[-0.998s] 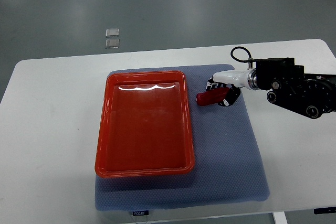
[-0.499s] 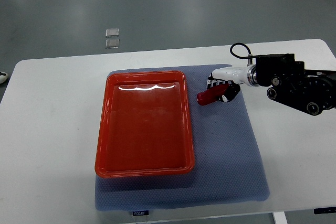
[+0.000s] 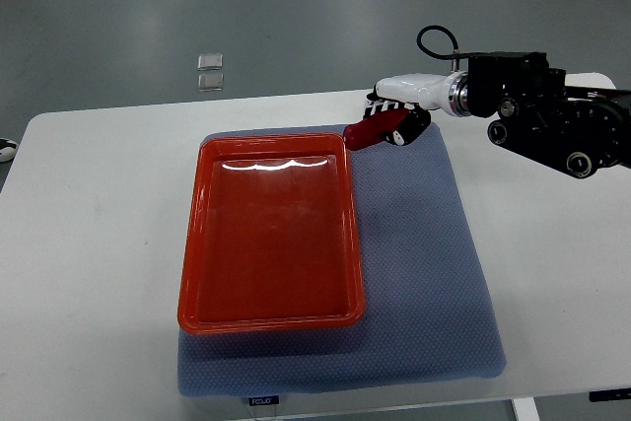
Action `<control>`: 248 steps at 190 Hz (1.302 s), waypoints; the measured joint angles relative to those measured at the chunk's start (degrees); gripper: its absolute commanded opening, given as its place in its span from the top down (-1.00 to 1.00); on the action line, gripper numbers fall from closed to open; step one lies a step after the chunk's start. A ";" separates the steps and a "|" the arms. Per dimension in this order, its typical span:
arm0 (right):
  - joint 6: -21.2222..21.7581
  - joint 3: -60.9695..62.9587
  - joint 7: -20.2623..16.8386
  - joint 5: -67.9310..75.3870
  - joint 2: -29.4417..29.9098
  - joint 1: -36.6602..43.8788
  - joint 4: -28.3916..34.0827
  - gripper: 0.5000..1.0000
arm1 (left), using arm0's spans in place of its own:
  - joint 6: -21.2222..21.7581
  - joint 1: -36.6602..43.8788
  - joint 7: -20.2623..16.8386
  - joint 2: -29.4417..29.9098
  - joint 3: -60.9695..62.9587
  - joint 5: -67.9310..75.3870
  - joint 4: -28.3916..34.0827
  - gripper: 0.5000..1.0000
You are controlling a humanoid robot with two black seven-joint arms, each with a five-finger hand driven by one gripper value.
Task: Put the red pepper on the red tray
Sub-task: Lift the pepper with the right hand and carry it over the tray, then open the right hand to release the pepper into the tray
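Pepper lifted toward the tray

The right robot hand (image 3: 397, 117), clamped on the red pepper (image 3: 373, 130), has risen up-left; it now nears the red tray's (image 3: 193, 244) upper-right corner.

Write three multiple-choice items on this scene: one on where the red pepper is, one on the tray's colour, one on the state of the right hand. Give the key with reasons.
1. Where is the red pepper?
A. Lying in the middle of the tray
B. In the right hand, beside the tray's far right corner
C. On the bare table near the left edge

2. What colour is the tray?
A. Red
B. Blue
C. White

3. What is the state of the right hand?
A. Open and holding nothing
B. Out of view
C. Closed on the pepper

Key: 1 B, the pepper sticks out of the hand just past that corner, over the blue mat. 2 A, the tray is red throughout and holds nothing. 3 C, the fingers wrap the pepper's right end.
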 measured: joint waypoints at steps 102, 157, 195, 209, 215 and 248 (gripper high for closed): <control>0.03 2.76 2.65 -0.82 13.27 -3.24 -1.66 0.74 | 0.00 0.00 0.00 0.00 0.00 -0.02 0.00 -1.00; -0.86 2.75 2.56 -0.92 16.91 -7.20 -4.81 0.69 | 0.00 0.00 0.01 0.00 0.00 -0.02 0.00 -1.00; -2.40 2.71 2.42 -0.98 17.39 -8.17 -5.00 0.34 | 0.00 0.00 0.01 0.00 0.00 -0.01 0.00 -1.00; -2.59 2.72 2.40 -0.94 17.41 -8.17 -5.06 -0.01 | 0.00 0.00 0.01 0.00 0.00 -0.01 0.00 -1.00; -2.61 2.73 2.40 -0.92 17.41 -8.17 -5.07 -0.14 | 0.00 0.00 0.01 0.00 0.00 -0.01 0.00 -1.00; -2.54 2.88 2.68 -0.41 17.42 -8.17 -5.08 -0.43 | 0.00 0.00 -0.01 0.00 0.00 -0.01 0.00 -1.00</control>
